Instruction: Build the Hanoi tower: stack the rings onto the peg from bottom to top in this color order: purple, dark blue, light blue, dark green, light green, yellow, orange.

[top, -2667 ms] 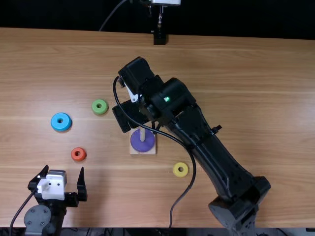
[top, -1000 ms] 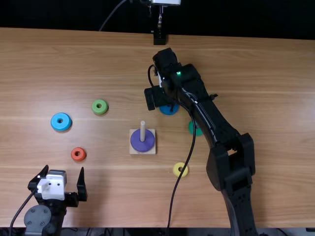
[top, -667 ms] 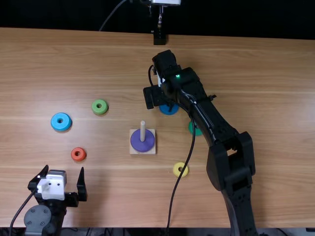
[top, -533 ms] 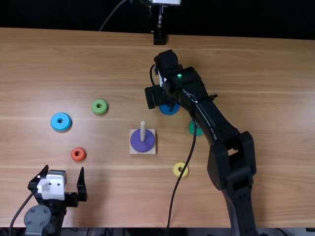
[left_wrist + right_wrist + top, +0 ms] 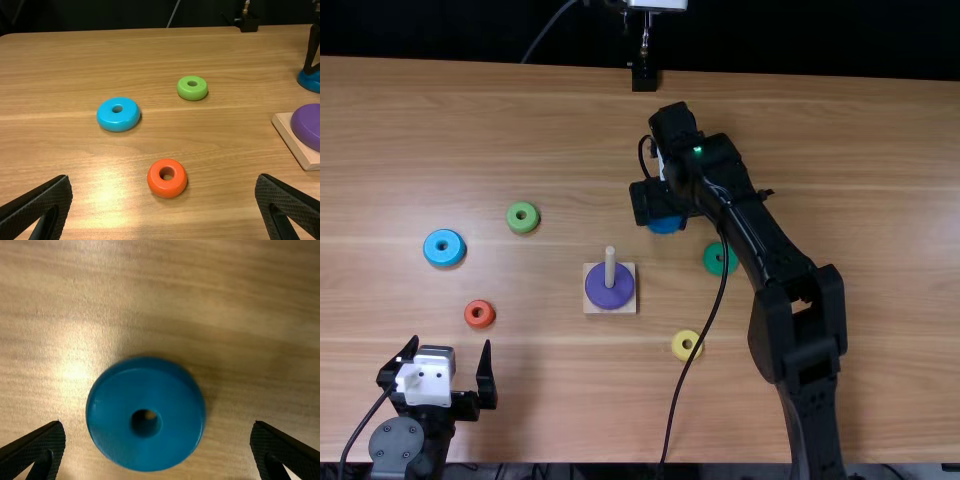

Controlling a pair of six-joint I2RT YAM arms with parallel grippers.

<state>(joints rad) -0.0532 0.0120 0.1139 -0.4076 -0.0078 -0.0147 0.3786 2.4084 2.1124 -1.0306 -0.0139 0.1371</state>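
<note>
Dark blue ring (image 5: 145,402), partly covered in the top view, shows me its hole at the right wrist, framed by my right gripper's (image 5: 680,217) spread fingers. Purple ring (image 5: 609,297) circles the peg (image 5: 610,268); my left gripper (image 5: 450,343) gapes too

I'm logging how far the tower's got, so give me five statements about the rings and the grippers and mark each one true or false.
1. The purple ring is on the peg. True.
2. The right gripper is shut on the dark blue ring. False: the right gripper is open, with the dark blue ring in view between its fingers.
3. The yellow ring is stacked on the purple ring. False: the yellow ring lies on the table.
4. The left gripper is open and empty. True.
5. The orange ring is on the peg. False: the orange ring lies on the table.
</note>
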